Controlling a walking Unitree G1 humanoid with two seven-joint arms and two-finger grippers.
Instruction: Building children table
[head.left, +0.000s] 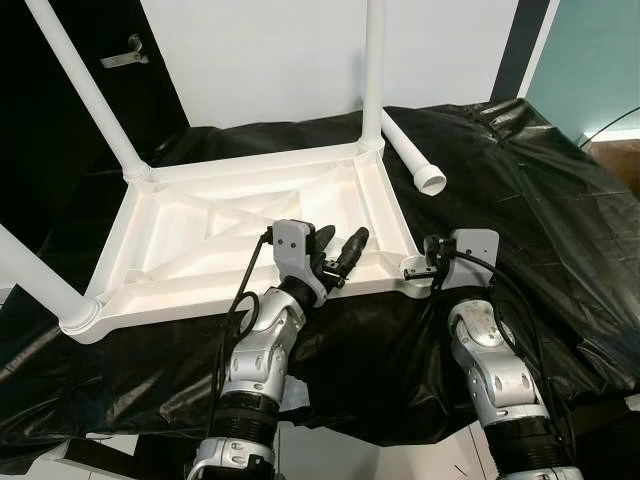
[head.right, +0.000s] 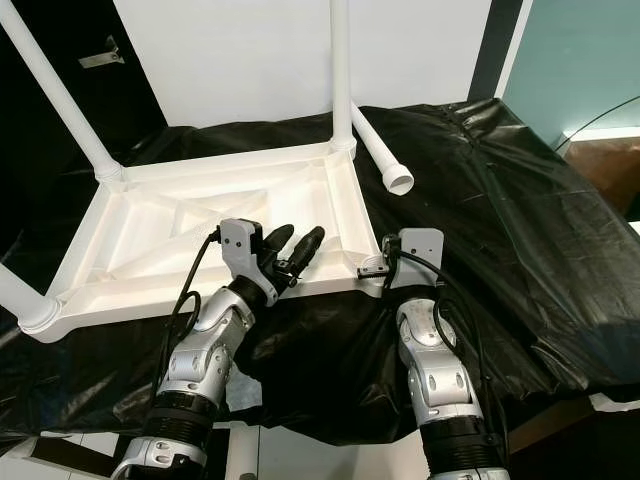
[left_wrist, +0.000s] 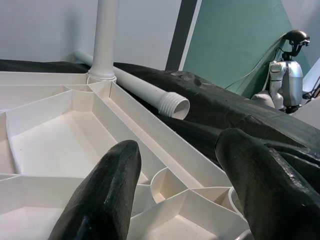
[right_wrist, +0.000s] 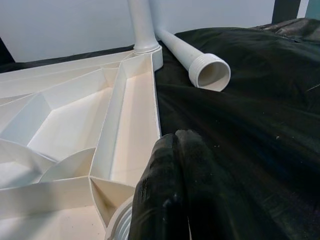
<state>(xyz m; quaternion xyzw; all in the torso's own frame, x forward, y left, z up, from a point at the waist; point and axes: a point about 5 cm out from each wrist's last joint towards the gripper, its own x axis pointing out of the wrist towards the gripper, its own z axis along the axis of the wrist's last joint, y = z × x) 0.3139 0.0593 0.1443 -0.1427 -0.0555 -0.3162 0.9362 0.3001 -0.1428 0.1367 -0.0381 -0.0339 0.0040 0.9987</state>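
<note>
Left eye view: legless corner socket (head.left: 414, 266)

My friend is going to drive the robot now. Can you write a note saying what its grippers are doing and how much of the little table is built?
Left gripper: open, over the near edge of the upside-down white tabletop, holding nothing.
Right gripper: shut, empty, at the near right corner socket.
Done: three legs stand in their corners, far left, far right and near left.
Left: the fourth leg lies loose on the black sheet beside the tabletop's far right corner, threaded end toward the robot. It probably needs picking up and screwing into the empty near right socket.
</note>
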